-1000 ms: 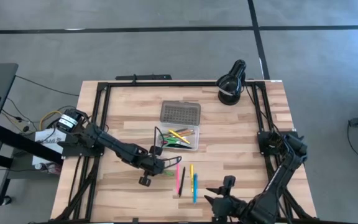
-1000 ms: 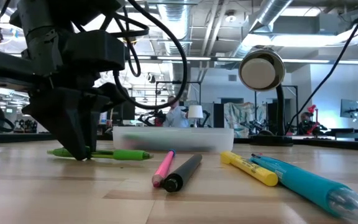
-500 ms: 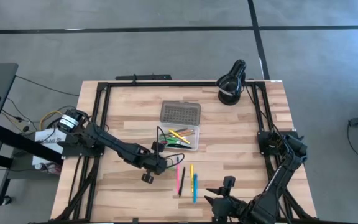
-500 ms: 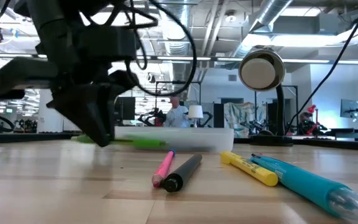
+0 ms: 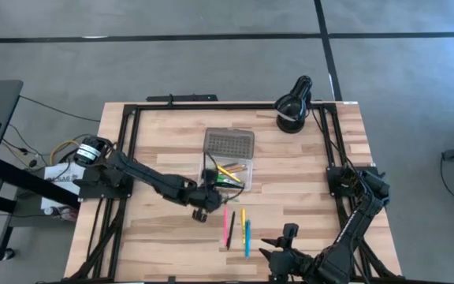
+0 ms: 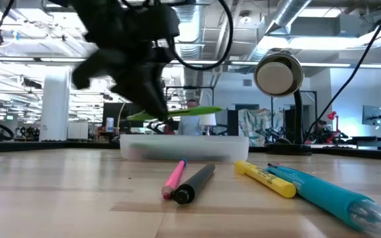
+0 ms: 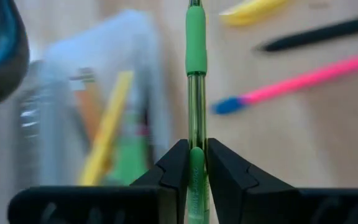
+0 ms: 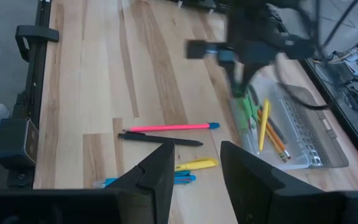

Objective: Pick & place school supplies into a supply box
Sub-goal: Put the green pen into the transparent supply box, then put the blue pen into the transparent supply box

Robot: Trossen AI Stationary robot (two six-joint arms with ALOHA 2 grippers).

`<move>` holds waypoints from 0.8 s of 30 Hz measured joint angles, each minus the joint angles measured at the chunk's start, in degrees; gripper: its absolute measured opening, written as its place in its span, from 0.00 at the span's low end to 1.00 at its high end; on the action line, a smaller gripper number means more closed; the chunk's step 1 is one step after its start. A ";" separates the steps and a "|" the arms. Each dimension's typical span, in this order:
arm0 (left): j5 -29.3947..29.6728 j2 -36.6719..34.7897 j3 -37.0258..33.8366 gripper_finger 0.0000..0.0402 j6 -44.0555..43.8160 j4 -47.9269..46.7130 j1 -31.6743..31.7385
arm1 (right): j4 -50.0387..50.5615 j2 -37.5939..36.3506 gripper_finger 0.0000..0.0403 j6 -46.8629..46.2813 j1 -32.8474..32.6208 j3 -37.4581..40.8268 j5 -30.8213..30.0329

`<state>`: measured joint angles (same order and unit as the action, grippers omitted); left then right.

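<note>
My left gripper (image 5: 210,195) is shut on a green pen (image 6: 177,114) and holds it in the air just above the near wall of the supply box (image 6: 184,146). The clear box (image 5: 231,175) lies open with its dotted lid (image 5: 228,143) flat on the far side, and it has several pencils in it. On the table nearer me lie a pink pen (image 5: 225,225), a black pen (image 5: 232,224), a yellow marker (image 5: 243,216) and a blue marker (image 5: 247,237). My right gripper (image 8: 197,171) hangs open at the near edge, with nothing between its fingers. My left gripper pinches the green pen's clear barrel (image 7: 196,140) between its two fingers (image 7: 178,167), toward the pen's back end. The fingers slant down from the table's left side. The pen hangs clear of the table, nearly level, its free end (image 6: 211,110) a little higher.
A black round lamp (image 5: 294,102) stands at the far right corner. Black frame rails (image 5: 129,150) run along the table's left, far and right sides. Bare wood lies left of the box and the pens.
My left gripper has risen from the table and gone toward the right and far edges, up to the supply box, turning as it went. It stayed shut on the green pen, which lay on the table and is now lifted clear above the box's near wall.
</note>
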<state>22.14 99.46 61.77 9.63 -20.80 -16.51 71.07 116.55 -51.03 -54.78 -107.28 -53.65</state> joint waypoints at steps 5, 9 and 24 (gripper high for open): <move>2.59 -0.07 0.82 0.11 4.97 2.32 6.23 | 0.00 0.00 0.31 0.00 0.00 0.00 0.00; 0.68 -0.07 0.82 0.11 6.75 4.29 11.41 | -0.01 0.00 0.31 0.00 0.00 0.00 0.00; -8.14 -0.07 0.82 0.28 7.12 5.33 16.89 | -0.90 -0.05 0.31 -0.02 0.00 0.00 1.28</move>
<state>14.00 99.39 62.59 16.75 -15.46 0.38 70.17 116.50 -51.05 -54.78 -107.28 -52.37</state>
